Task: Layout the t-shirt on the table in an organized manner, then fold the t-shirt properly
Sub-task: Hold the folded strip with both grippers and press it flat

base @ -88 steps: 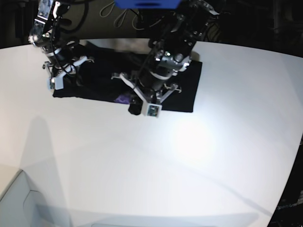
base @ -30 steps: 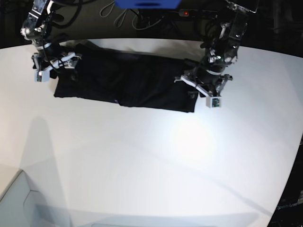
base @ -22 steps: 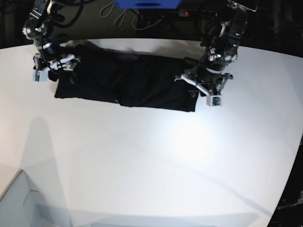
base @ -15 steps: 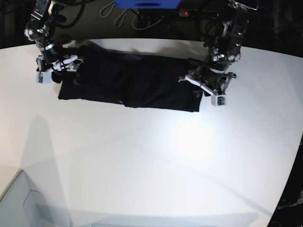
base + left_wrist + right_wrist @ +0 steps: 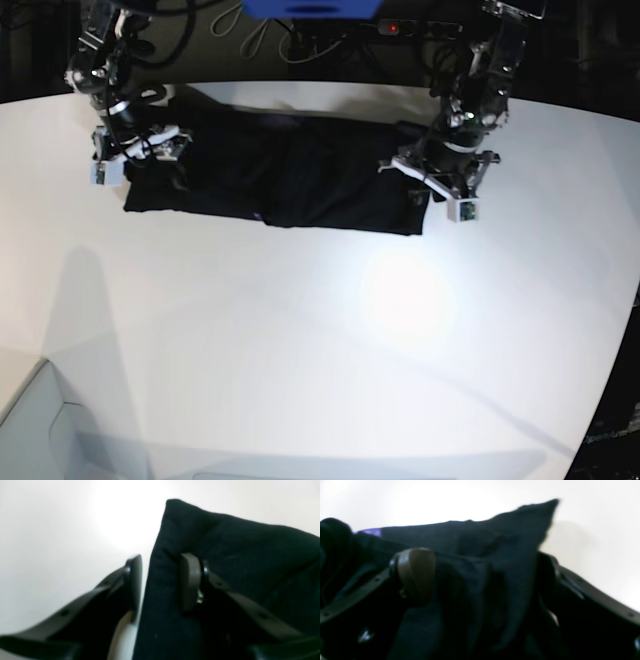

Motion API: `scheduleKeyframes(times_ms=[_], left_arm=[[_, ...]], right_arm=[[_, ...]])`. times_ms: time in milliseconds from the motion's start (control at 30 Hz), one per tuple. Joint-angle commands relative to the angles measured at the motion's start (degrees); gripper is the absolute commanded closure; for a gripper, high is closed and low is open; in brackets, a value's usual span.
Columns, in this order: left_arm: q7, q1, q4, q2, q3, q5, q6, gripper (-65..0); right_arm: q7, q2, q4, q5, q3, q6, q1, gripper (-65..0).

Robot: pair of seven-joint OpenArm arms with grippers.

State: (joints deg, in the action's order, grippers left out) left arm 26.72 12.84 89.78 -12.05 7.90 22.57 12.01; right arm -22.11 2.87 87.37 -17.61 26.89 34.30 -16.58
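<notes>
The black t-shirt (image 5: 280,175) lies stretched into a long band across the far part of the white table (image 5: 320,330). A sliver of its purple patch (image 5: 258,215) shows at the near edge. At its right end, my left gripper (image 5: 430,185) is part open at the shirt's edge; the left wrist view shows the fabric (image 5: 225,542) between the left gripper's fingers. At the shirt's left end is my right gripper (image 5: 140,150). The right gripper (image 5: 481,575) stands wide open in its wrist view, with bunched fabric (image 5: 470,542) between its fingers and a purple strip (image 5: 368,532) beyond the left one.
A blue object (image 5: 310,8) and loose cables (image 5: 260,35) sit behind the table's curved far edge. A pale grey box (image 5: 30,430) fills the near left corner. Bare white tabletop (image 5: 62,517) lies beside the shirt's right end.
My left gripper went from the shirt's middle to its right end. Over the last second both grippers and the shirt shifted slightly right.
</notes>
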Motion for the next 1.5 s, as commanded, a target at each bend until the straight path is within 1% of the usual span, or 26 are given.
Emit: scheduleKeyframes(times_ms=[0, 67, 133, 200, 333, 533, 600, 767, 833, 1100, 1167, 1300, 1467], left_arm=[[2.4, 0.6, 0.1, -0.3, -0.2, -0.1, 1.1, -24.3], [2.4, 0.6, 0.1, -0.3, -0.2, -0.1, 1.1, -24.3], [2.4, 0.6, 0.1, -0.3, -0.2, -0.1, 1.1, -24.3], [2.4, 0.6, 0.1, -0.4, -0.2, -0.1, 1.1, -24.3], [2.4, 0.6, 0.1, -0.6, -0.2, -0.1, 1.1, -24.3], [2.4, 0.4, 0.1, -0.6, -0.2, -0.1, 1.1, -24.3], [2.4, 0.4, 0.1, -0.5, -0.2, -0.1, 1.1, -24.3], [2.4, 0.2, 0.1, -0.4, -0.2, -0.1, 1.1, -24.3], [2.4, 0.2, 0.1, -0.4, -0.2, -0.1, 1.1, -24.3], [2.4, 0.2, 0.1, -0.4, -0.2, -0.1, 1.1, -24.3], [2.4, 0.2, 0.1, -0.4, -0.2, -0.1, 1.1, -24.3], [2.4, 0.4, 0.1, -0.4, -0.2, -0.1, 1.1, -24.3], [2.4, 0.5, 0.0, -0.5, -0.2, -0.1, 1.1, -24.3]], right_arm=[[-0.7, 0.2, 0.1, 0.7, -0.3, 0.1, -0.7, -60.8], [1.5, 1.5, 0.0, 0.7, -0.3, 0.1, -0.9, -61.0], [2.7, 1.6, 0.0, 0.7, -0.5, 0.1, -1.7, -60.9], [2.7, 1.6, 0.0, 0.7, -1.0, 0.2, -1.9, -60.8], [2.8, 0.1, -0.1, 0.7, -2.1, 0.2, -2.0, -60.8], [2.6, 0.0, -0.1, 0.9, -2.9, 0.2, -2.1, -60.8], [1.7, 0.0, -0.1, 1.0, -2.9, -0.1, -2.1, -60.8], [-4.6, -0.1, -0.1, 1.1, -2.9, -0.3, -1.4, -61.0], [-6.1, -0.7, -0.1, 1.1, -2.9, -0.3, -1.4, -61.0], [-5.9, -0.6, -0.1, 1.0, -2.9, -0.3, -1.4, -61.0], [-5.2, -0.6, -0.1, 1.0, -2.9, -0.3, -1.4, -61.1], [-1.1, -0.5, 0.0, 1.0, -3.2, -0.3, -2.1, -60.9], [0.9, -0.5, 0.0, 1.0, -3.2, -0.3, -3.2, -60.7]])
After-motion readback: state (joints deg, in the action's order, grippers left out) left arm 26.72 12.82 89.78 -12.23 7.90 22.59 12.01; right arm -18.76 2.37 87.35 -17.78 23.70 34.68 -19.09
